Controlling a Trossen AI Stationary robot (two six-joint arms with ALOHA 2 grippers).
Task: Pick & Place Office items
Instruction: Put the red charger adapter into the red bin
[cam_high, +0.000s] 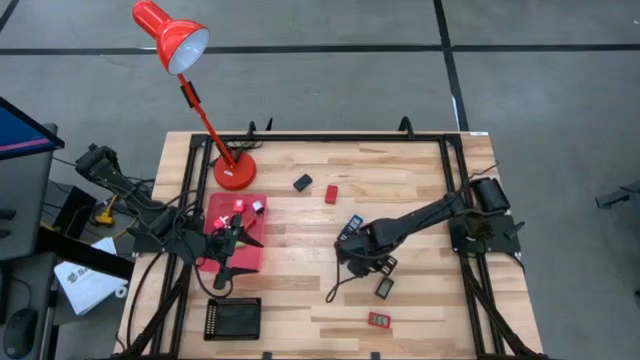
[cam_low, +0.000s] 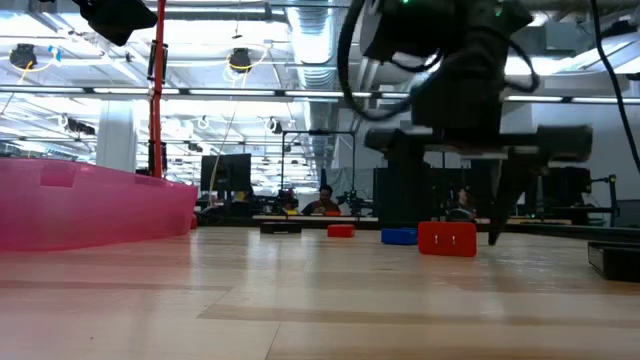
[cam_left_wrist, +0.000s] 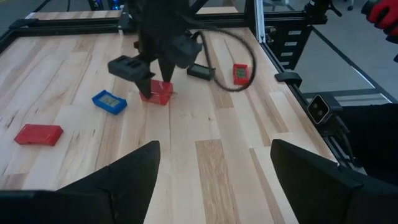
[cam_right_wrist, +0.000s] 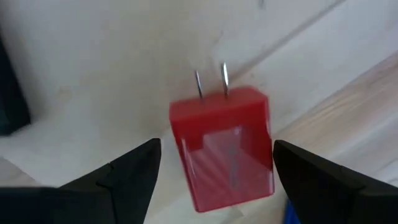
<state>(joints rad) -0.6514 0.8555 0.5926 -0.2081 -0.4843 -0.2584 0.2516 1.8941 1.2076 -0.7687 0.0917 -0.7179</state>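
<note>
Right gripper (cam_left_wrist: 151, 79) spread over a red plug (cam_right_wrist: 224, 146) mid-table (cam_high: 400, 190).
Its fingers stand wide to either side of the plug, which lies on the wood. Left gripper (cam_left_wrist: 211, 163), fingers wide and empty, hangs over the pink tray (cam_high: 218, 208).

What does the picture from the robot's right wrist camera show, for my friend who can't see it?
A small red block with two thin metal prongs lies on the pale wooden table, right between the open fingers of the right end effector. The dark fingers sit on either side without touching it.
</note>
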